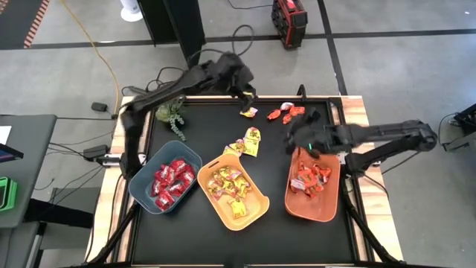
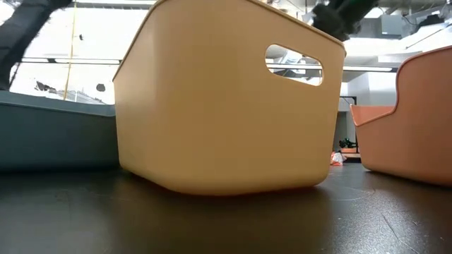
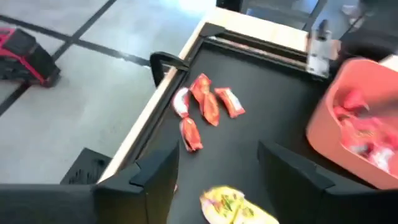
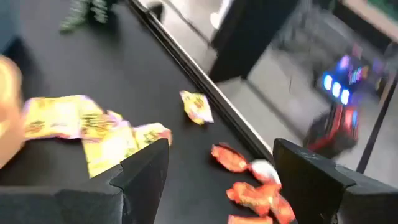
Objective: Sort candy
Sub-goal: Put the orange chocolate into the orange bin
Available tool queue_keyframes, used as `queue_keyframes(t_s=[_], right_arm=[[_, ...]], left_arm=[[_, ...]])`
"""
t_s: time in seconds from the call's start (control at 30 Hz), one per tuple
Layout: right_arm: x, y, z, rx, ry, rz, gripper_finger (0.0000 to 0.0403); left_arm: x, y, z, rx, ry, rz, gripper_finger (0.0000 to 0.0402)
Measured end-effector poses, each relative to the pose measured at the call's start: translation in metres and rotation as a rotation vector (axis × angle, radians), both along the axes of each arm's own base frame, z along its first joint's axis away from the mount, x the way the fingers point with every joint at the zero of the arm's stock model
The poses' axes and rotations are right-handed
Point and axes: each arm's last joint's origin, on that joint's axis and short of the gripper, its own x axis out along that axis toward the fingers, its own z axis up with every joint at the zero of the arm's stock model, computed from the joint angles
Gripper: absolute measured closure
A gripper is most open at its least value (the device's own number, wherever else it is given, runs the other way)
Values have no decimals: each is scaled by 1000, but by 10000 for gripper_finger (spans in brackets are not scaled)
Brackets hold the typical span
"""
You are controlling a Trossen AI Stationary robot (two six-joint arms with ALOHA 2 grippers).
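Along the desk's [image 1: 223, 238] front edge, red candy [image 1: 171, 179] fills the blue-grey bin [image 1: 141, 195], yellow candy [image 1: 227, 184] the yellow bin [image 1: 256, 212], orange-red candy [image 1: 309, 179] the orange bin [image 1: 327, 212]. Both tools, left [image 1: 249, 100] and right [image 1: 303, 145], are spread apart, holding nothing.

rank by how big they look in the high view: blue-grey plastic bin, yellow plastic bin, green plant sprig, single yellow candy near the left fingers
1-2. Yellow plastic bin and blue-grey plastic bin: close in size, yellow looks slightly larger, too near to rank firmly.
3. Green plant sprig.
4. Single yellow wrapped candy, smallest.
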Motion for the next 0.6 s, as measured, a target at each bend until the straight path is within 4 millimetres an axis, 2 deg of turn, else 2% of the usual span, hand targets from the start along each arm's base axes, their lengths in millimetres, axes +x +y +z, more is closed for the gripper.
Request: queue_keyframes(t_s=[0.13,0.3,0.43,0.6], right_arm=[[2,-45,10,187,13,-30,97],[15,-102,7,289,140,79,97],[33,-135,-8,275,392,202,97],[55,-165,-37,394,670,298,97]], left_arm=[[-32,-34,-8,32,-87,-38,214],[-78,-72,-40,46,-240,-76,225],[-111,-94,-71,47,-354,-93,224],[-143,-105,-88,56,-425,-83,224]])
